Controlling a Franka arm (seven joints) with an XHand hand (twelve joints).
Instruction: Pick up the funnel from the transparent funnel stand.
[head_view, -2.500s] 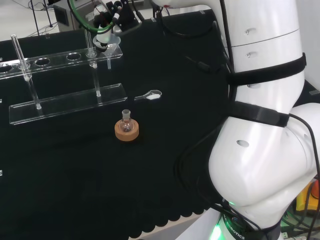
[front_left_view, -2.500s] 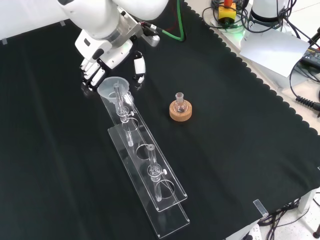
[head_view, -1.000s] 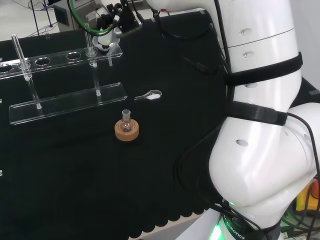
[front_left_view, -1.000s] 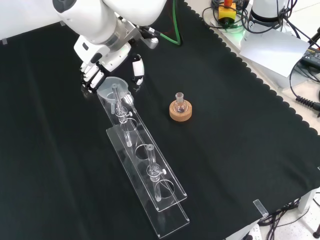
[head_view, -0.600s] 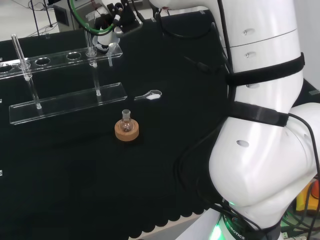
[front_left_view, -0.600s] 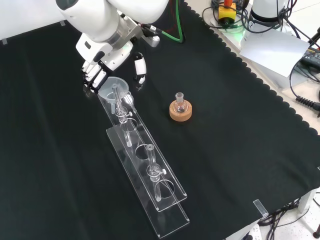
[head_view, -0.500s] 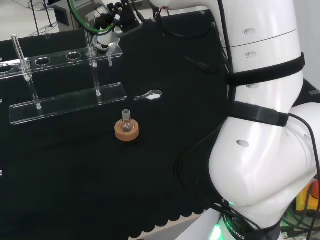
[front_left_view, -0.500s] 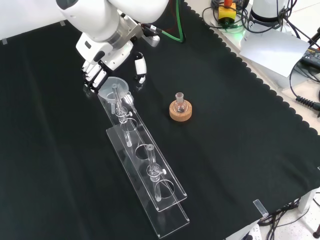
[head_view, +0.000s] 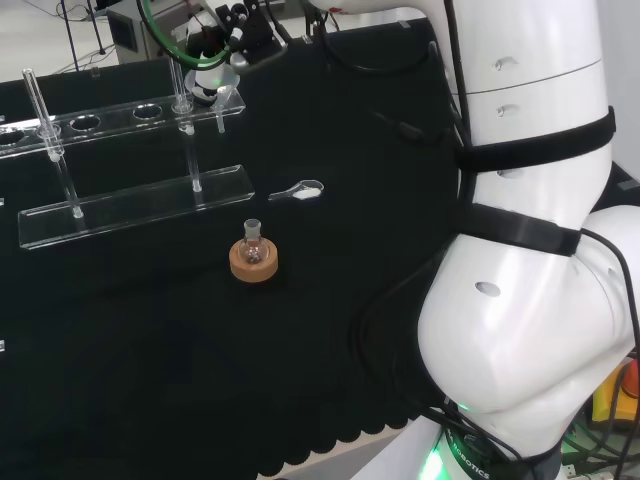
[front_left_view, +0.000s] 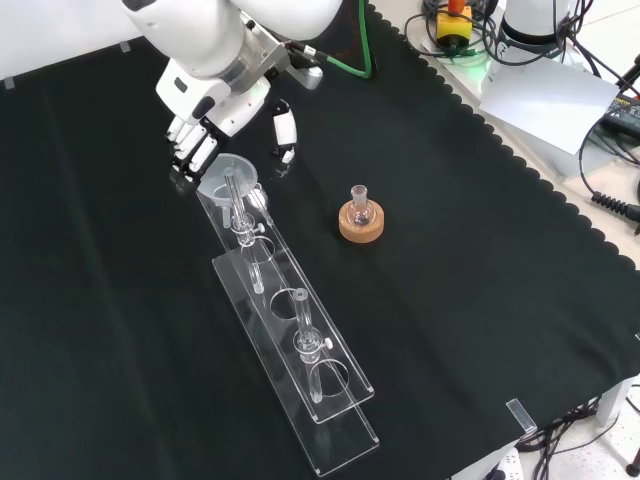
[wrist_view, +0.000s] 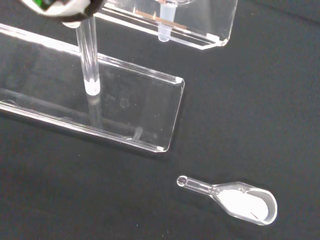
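Front view gives you the table (front_left_view: 470, 330) under its black cloth, with the white arm (front_left_view: 200, 30) coming in from the top. Next in size, the clear funnel stand (front_left_view: 290, 350) runs down the middle of the cloth as a long rack with holes. At its upper end you see the funnel (front_left_view: 227, 177) seated in the rack, its spout hanging through the hole. Your hand (front_left_view: 215, 110) sits just above and behind the funnel; the fingers (front_left_view: 186, 150) reach down on the funnel's left and the thumb (front_left_view: 286, 133) on its right, spread wide apart and holding nothing. Right of the stand, well apart, a small flask (front_left_view: 360, 205) stands upright on a cork ring (front_left_view: 361, 224). Wrist view shows a little clear scoop (wrist_view: 240, 202) with white powder lying near the stand's base.
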